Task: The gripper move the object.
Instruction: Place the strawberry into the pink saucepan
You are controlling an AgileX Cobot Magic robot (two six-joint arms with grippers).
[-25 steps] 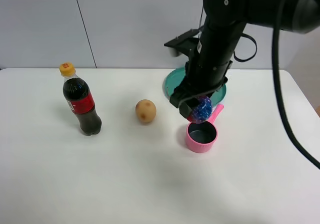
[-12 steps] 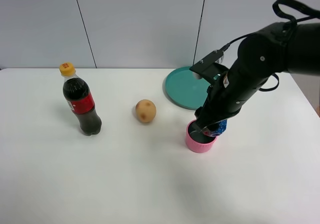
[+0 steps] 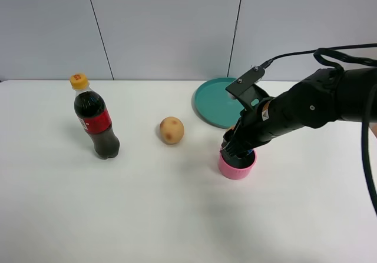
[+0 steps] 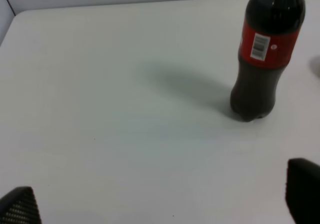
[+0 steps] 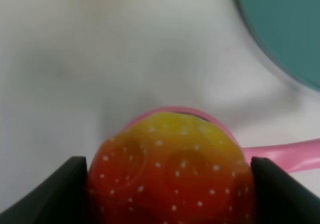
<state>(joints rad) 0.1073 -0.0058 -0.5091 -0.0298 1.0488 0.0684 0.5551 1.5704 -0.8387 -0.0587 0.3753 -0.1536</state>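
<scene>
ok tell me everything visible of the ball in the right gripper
The ball is round and dimpled, yellow on one part, red-orange on another and blue on the far side, speckled with small white dots; it looks rubbery. The right gripper clamps it, dark fingers pressing both sides. It is at the mouth of the pink saucepan; contact with the pan cannot be told. In the high view the arm hides it.
</scene>
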